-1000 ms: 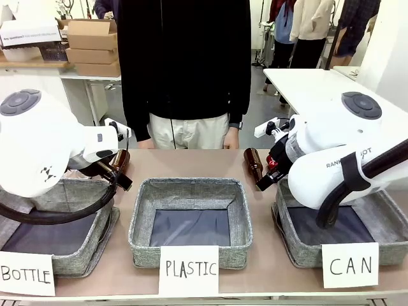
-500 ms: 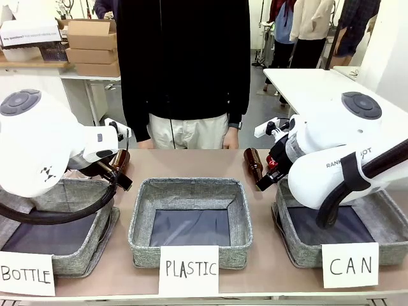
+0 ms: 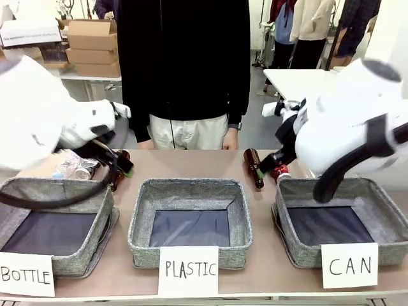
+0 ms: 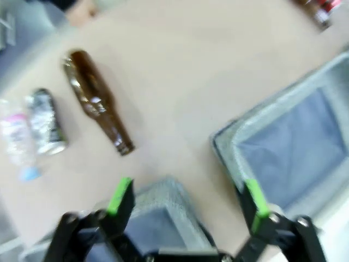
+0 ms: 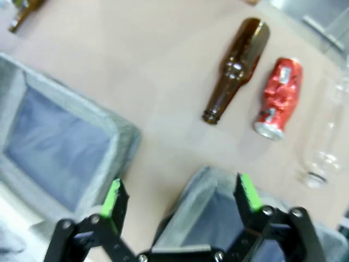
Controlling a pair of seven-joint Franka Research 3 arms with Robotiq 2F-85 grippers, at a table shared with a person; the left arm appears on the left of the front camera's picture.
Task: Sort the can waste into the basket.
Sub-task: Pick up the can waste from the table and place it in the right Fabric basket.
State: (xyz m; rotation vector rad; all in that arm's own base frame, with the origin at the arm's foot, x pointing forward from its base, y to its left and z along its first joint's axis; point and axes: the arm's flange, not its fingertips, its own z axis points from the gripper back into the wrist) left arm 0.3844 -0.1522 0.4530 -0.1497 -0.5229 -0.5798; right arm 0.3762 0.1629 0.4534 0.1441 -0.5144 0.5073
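Lying loose (beside bottle (image 5: 235, 68)): red can (image 5: 277, 98)

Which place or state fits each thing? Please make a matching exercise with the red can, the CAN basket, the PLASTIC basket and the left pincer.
1 red can
2 CAN basket
3 PLASTIC basket
4 left pincer

a middle of the basket row
b open, holding nothing
c lying beside a brown bottle
d robot's right end of the row

Pairs: 1-c, 2-d, 3-a, 4-b
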